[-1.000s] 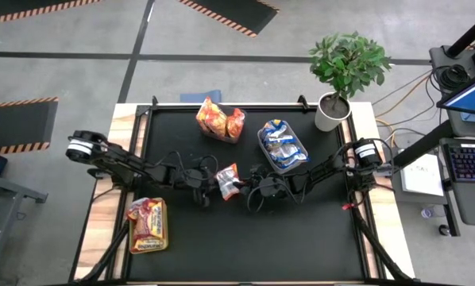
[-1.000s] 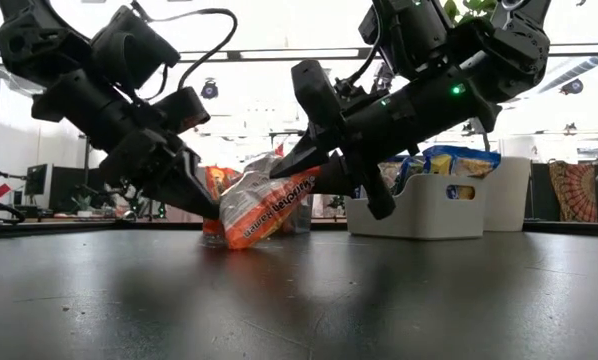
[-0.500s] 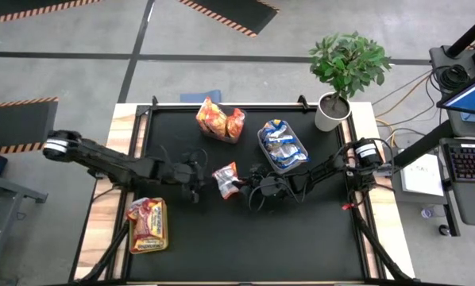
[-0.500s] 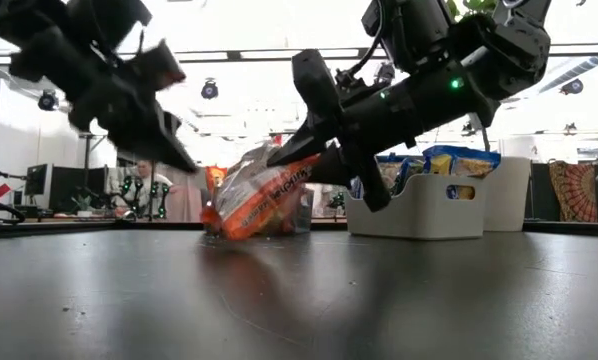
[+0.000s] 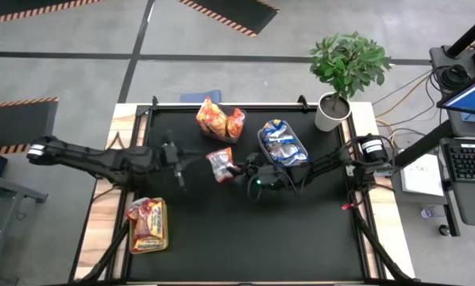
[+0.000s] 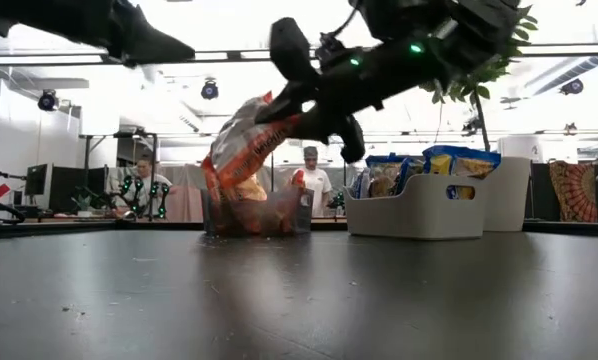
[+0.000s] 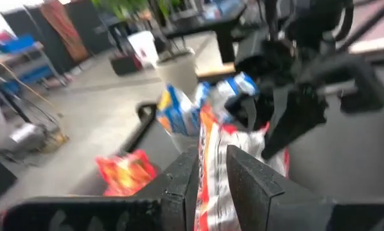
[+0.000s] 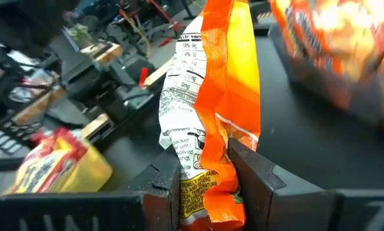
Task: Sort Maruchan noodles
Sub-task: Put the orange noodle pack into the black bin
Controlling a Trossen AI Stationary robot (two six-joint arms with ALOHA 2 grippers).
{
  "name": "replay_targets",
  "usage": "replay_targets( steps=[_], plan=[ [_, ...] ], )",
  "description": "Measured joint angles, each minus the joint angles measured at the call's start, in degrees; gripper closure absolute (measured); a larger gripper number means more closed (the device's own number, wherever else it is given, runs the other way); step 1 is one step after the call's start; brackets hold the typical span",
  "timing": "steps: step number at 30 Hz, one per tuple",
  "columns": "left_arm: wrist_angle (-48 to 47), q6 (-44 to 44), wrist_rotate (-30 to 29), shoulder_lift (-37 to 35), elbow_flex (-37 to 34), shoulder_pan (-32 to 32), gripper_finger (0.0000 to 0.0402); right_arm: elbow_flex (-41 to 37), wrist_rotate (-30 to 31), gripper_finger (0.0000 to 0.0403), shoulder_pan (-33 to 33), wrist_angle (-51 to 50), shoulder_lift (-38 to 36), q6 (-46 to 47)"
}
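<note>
An orange Maruchan noodle packet (image 5: 220, 164) hangs over the table's middle with my right gripper (image 5: 237, 168) shut on it. The low view shows the packet (image 6: 241, 145) slanting down from the fingers. My left gripper (image 5: 176, 156) has drawn back toward the table's left. Its fingers (image 7: 250, 176) stand a narrow gap apart with nothing between them. More orange packets fill a clear bin (image 5: 219, 121) at the far edge. Blue-and-yellow ones lie in a white bin (image 5: 283, 144), and red ones in a yellow-green bin (image 5: 148, 225) at the near left. My right gripper pinches one end of the orange packet (image 8: 208, 163) between its two fingers, on its flat faces. The fingers come nearly level from the table's right. The packet is lifted clear of the table, and its free end (image 6: 219, 185) droops toward the left.
A potted plant (image 5: 345, 67) stands at the table's far right corner. The black mat (image 5: 245, 238) is bare along its near half except for the bin of red packets at the left. In the low view a person (image 6: 309, 185) stands in the room behind the bins.
My left gripper has let go of the orange packet, then risen and pulled back toward the table's left edge. My right gripper has gone up and a little toward the far edge. The packet, which touched the table before, now hangs clear.
</note>
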Motion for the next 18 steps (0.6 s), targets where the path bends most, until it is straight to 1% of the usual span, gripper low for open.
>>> replay_targets(
  steps=[3, 9, 12, 16, 18],
  plan=[
    [0.26, 2.34, -2.03, -4.02, 0.0, 0.0, 0.0338, 4.22, -0.05, 0.031, -2.0, -5.75, -0.22, -2.81],
    [0.69, 7.76, -7.48, -10.21, 0.52, 0.0, 0.0338, 15.6, -0.01, 0.031, -6.54, -22.98, -0.31, -6.54],
    [0.73, 9.32, -7.72, -12.22, 1.27, 0.0, 0.0338, 21.53, 0.35, 0.031, -8.49, -30.46, -0.21, -8.64],
    [0.95, 9.43, -7.72, -13.62, 1.15, 0.0, 0.0338, 28.36, 0.54, 0.031, -11.28, -39.78, -0.02, -8.77],
    [1.09, 11.06, -7.71, -13.79, 1.01, 0.0, 0.0338, 31.16, 0.45, 0.031, -12.71, -43.83, 0.04, -8.1]
  ],
)
